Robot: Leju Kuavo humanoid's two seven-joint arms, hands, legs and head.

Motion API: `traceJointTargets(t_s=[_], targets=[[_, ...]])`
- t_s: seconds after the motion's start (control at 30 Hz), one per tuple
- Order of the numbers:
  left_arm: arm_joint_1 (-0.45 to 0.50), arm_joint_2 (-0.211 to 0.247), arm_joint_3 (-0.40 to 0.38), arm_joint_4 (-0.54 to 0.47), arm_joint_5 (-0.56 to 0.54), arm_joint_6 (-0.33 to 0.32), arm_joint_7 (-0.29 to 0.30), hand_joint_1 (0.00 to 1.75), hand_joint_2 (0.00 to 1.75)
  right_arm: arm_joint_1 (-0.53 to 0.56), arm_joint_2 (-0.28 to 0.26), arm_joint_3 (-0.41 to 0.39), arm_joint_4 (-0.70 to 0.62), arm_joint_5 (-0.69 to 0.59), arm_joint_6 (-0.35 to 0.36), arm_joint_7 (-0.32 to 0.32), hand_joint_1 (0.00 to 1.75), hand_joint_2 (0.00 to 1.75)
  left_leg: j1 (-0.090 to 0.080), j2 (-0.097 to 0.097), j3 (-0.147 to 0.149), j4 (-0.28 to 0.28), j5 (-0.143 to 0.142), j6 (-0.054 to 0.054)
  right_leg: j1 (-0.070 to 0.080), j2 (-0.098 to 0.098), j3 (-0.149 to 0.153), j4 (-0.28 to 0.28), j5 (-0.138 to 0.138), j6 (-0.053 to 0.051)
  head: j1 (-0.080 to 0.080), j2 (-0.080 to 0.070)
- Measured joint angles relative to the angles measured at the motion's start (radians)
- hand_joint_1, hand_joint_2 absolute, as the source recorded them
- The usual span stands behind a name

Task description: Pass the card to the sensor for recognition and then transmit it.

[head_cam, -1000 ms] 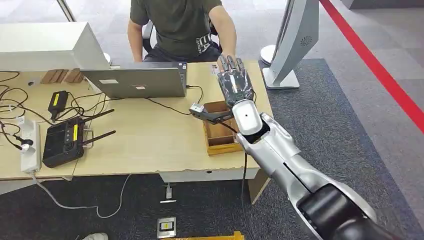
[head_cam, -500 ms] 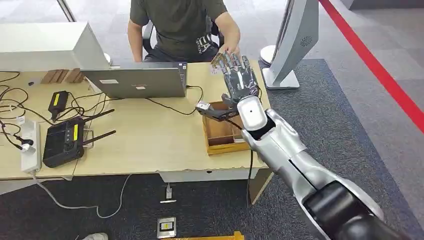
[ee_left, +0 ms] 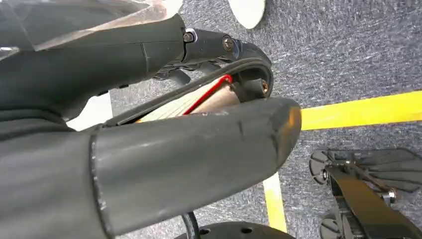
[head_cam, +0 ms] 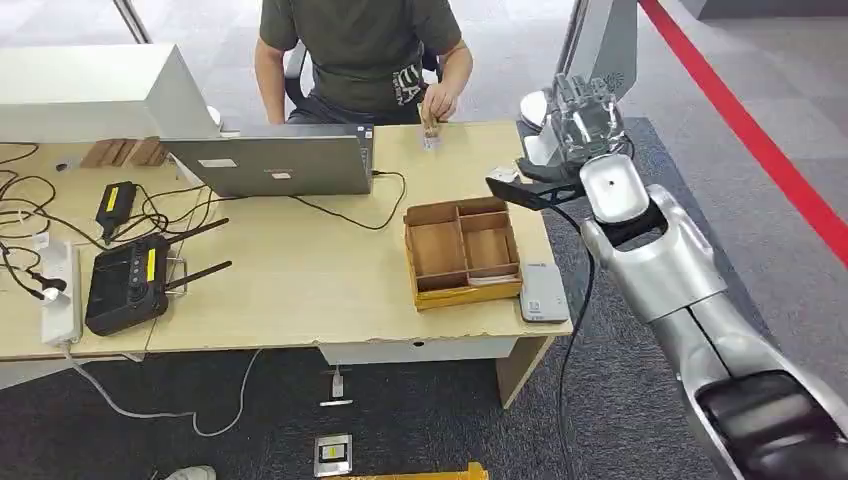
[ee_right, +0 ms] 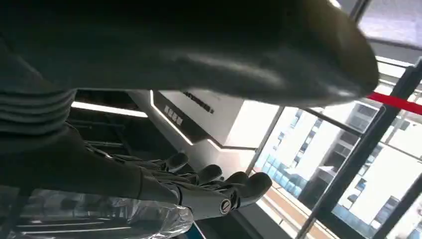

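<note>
— Upper centre of the head view: where is the card point(head_cam: 431, 135)?
— Pinched upright in the person's hand point(head_cam: 438, 102) at the table point(head_cam: 300, 270) far edge, well apart from the right hand point(head_cam: 583, 115), which is raised at upper right, fingers extended, holding nothing.
— Counts, left to right?
— One laptop point(head_cam: 275, 163), one wooden tray point(head_cam: 462, 252), one sensor point(head_cam: 542, 292) beside the tray.
— Wrist views?
— Left hand point(ee_left: 164, 124): thumb and fingers close together, a red-edged strip between; whether it is gripped, cannot tell. Right wrist view: straight fingers point(ee_right: 219, 186), windows behind.
</note>
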Motion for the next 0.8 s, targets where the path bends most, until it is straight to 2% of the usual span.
traceJointTargets(t_s=[0.23,0.33,0.53,0.67,0.8], targets=[[0.002,0.004,0.000,0.000,0.032,0.023,-0.010,0.00,0.00,0.094,-0.151,-0.150,-0.073,-0.023,0.017,0.020,0.00,0.00,0.000,-0.001,-0.001,0.000,-0.001,0.001,0.000,0.000,0.000,0.000,0.000,0.000,0.000,0.000],[0.000,0.004,0.000,0.000,0.042,0.030,-0.010,0.00,0.00,0.121,-0.191,-0.197,-0.091,-0.020,0.018,0.024,0.00,0.00,0.000,0.000,0.000,0.000,-0.001,0.001,0.000,0.001,0.000,0.000,0.000,0.000,0.000,0.000],[0.003,0.002,0.005,0.000,0.088,0.072,0.020,0.00,0.00,0.219,-0.271,-0.328,-0.087,-0.024,-0.004,0.090,0.00,0.00,0.000,-0.002,-0.001,0.000,-0.001,0.001,0.000,-0.001,0.000,-0.001,-0.001,0.001,0.000,0.000],[0.003,-0.004,0.017,0.000,0.108,0.106,0.038,0.00,0.00,0.343,-0.302,-0.452,-0.026,-0.014,-0.099,0.134,0.00,0.00,0.000,-0.002,0.000,0.000,-0.002,0.002,0.000,-0.001,0.001,-0.002,-0.001,0.002,0.000,0.000],[0.002,-0.010,0.027,0.000,0.119,0.121,0.040,0.00,0.00,0.451,-0.294,-0.601,0.110,-0.098,-0.276,0.115,0.00,0.00,-0.001,-0.002,0.000,0.000,-0.004,0.002,-0.001,-0.001,0.001,-0.002,-0.002,0.003,0.000,0.000]])
